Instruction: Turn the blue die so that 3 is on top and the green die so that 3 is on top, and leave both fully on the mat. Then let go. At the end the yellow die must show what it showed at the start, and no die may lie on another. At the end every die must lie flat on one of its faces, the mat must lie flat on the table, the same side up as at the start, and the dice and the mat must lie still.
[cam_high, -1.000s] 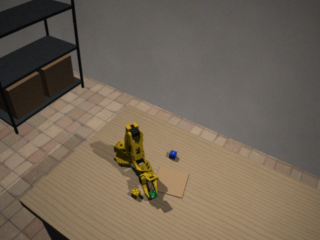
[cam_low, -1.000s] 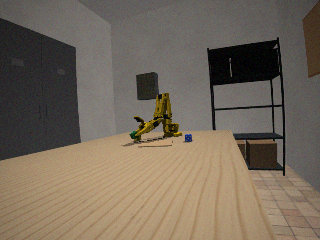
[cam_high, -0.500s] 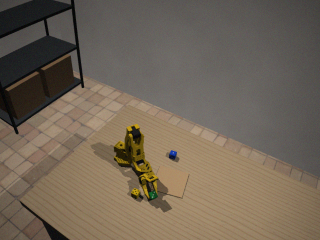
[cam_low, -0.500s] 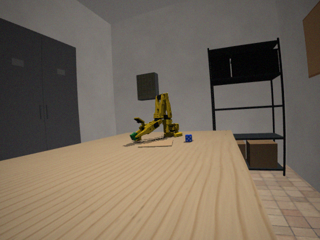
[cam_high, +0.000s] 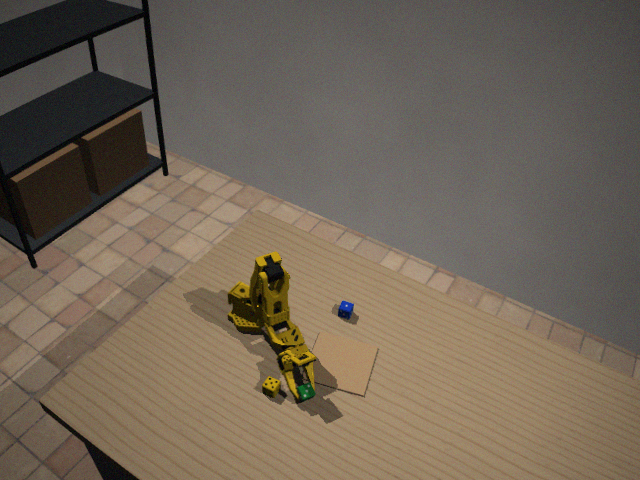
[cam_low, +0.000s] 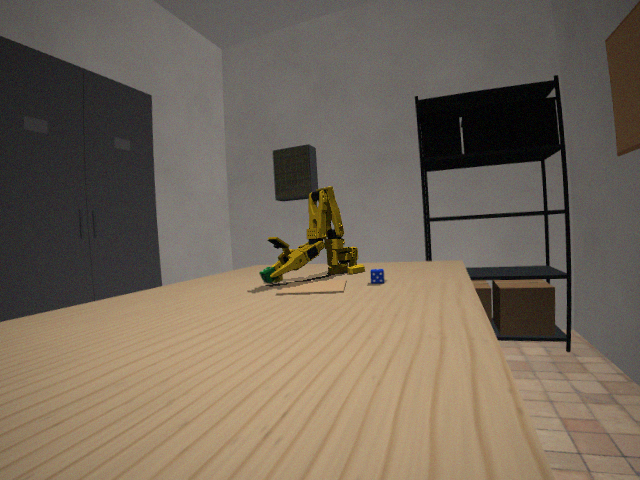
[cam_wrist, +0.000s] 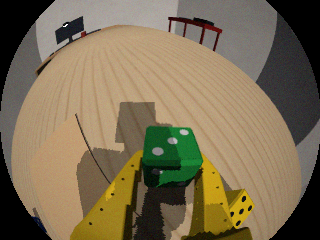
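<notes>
Yellow jaws (cam_high: 305, 388) (cam_low: 269, 277) clamped on glossy green cube die (cam_high: 306, 391) (cam_low: 267, 274) (cam_wrist: 171, 155); thin tan square mat (cam_high: 347, 361) (cam_low: 315, 288) (cam_wrist: 57, 160).

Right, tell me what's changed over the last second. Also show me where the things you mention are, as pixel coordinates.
The gripper (cam_high: 305, 393) (cam_low: 269, 277) (cam_wrist: 171, 162) has come down slightly toward the table, carrying the green die (cam_high: 306, 391) (cam_low: 266, 274) (cam_wrist: 171, 156) in its closed jaws. Nothing was let go. The blue die (cam_high: 345, 309) (cam_low: 377, 275), the yellow die (cam_high: 271, 386) (cam_wrist: 242, 208) and the mat (cam_high: 346, 361) (cam_low: 315, 289) (cam_wrist: 55, 160) stayed put.
</notes>
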